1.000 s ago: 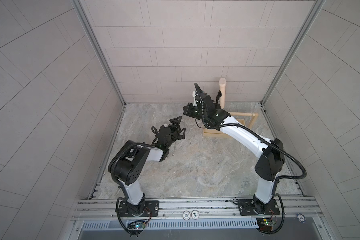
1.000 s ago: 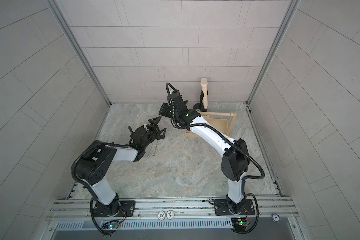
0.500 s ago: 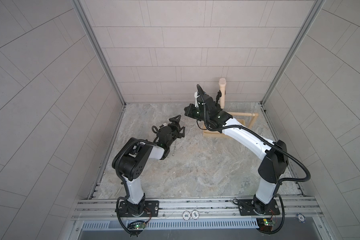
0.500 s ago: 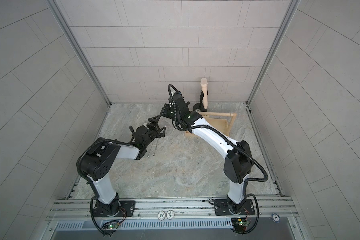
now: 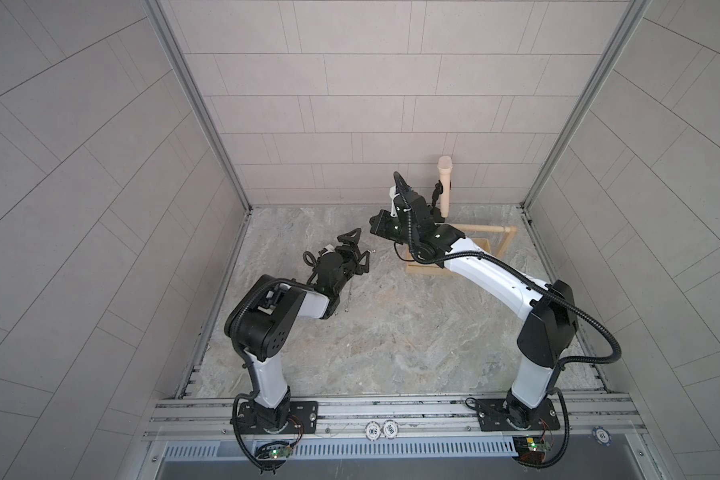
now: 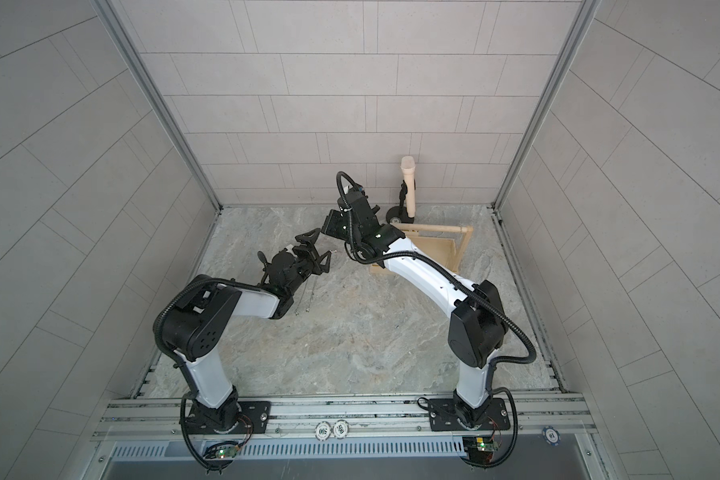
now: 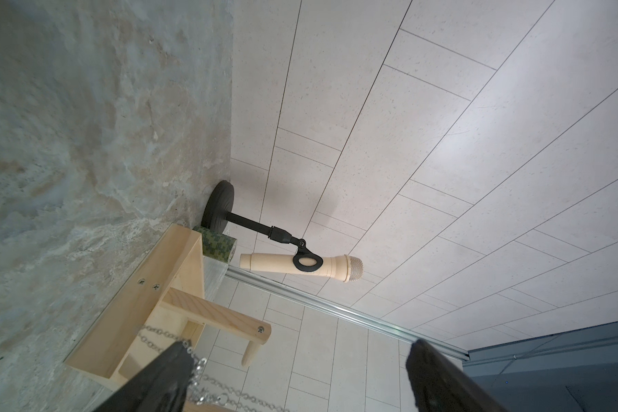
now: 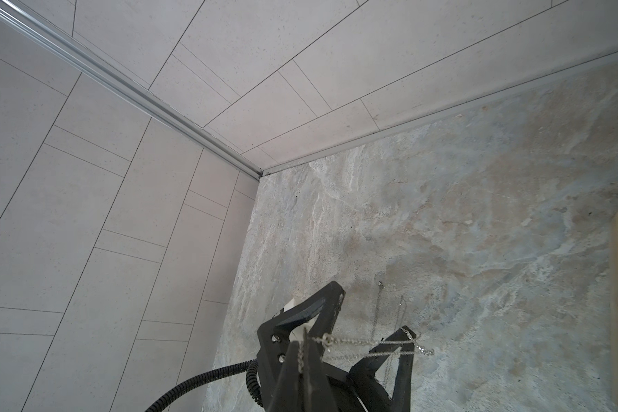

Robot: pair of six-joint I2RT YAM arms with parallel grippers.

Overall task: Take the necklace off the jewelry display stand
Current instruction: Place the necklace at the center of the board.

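Thin silver chain-link necklace (image 8: 364,342); right end effector (image 8: 302,347) clamped on it; left end effector (image 7: 298,353) wide open

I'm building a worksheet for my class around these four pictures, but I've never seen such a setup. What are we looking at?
Two robot arms stand at a marble-patterned table. Two pictures look down from overhead, nearly the same view; the other two come from a camera on each arm's wrist. At the table's far side stand a pale wooden jewelry display stand and a cream microphone on a black holder. The right gripper is pinched shut on a silver necklace, whose chain is draped across the open left gripper.
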